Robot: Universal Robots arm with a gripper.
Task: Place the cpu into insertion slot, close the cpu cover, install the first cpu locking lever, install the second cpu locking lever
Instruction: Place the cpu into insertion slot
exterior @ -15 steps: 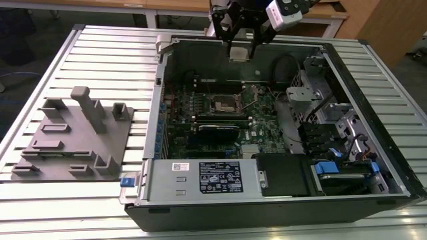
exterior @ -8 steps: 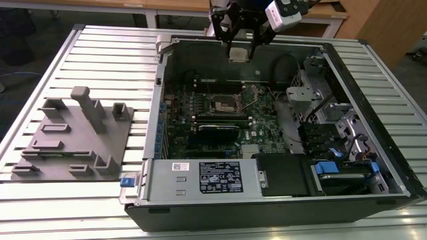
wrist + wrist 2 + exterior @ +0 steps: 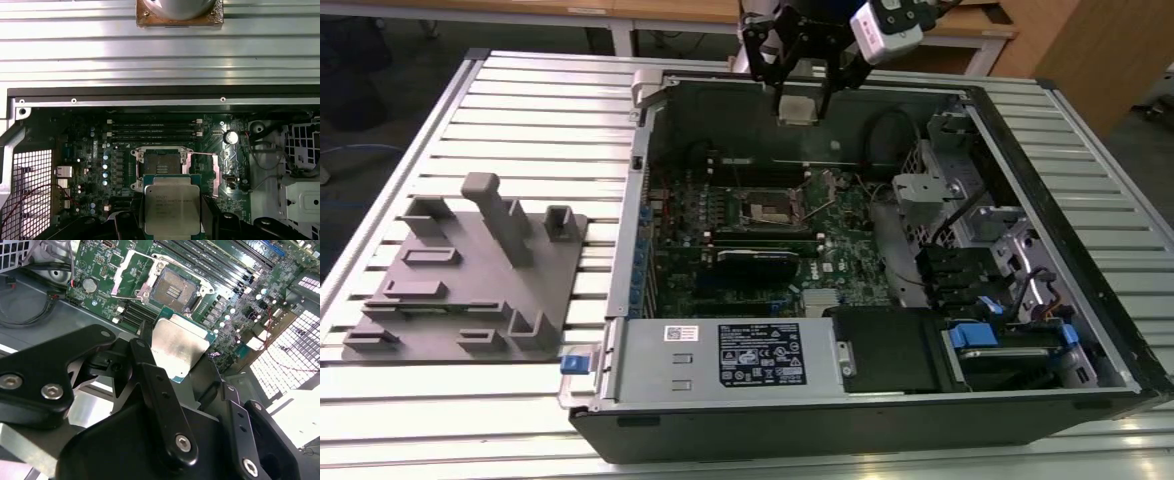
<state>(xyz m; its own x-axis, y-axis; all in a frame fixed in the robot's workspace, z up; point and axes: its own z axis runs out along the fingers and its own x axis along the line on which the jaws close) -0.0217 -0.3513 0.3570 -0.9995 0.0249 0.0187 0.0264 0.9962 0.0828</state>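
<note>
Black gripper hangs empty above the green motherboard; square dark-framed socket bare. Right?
Not empty: the black gripper holds the flat square silvery-topped cpu, as the first wrist view shows. It hangs above the green motherboard, and the square dark-framed insertion slot is bare.

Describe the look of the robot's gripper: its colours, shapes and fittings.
The gripper is matte black, built from flat bars with rounded ends, joined like a linkage. Silver hex-socket screws sit at the joints. In the exterior view a white and grey camera box is mounted beside it on the wrist.
</note>
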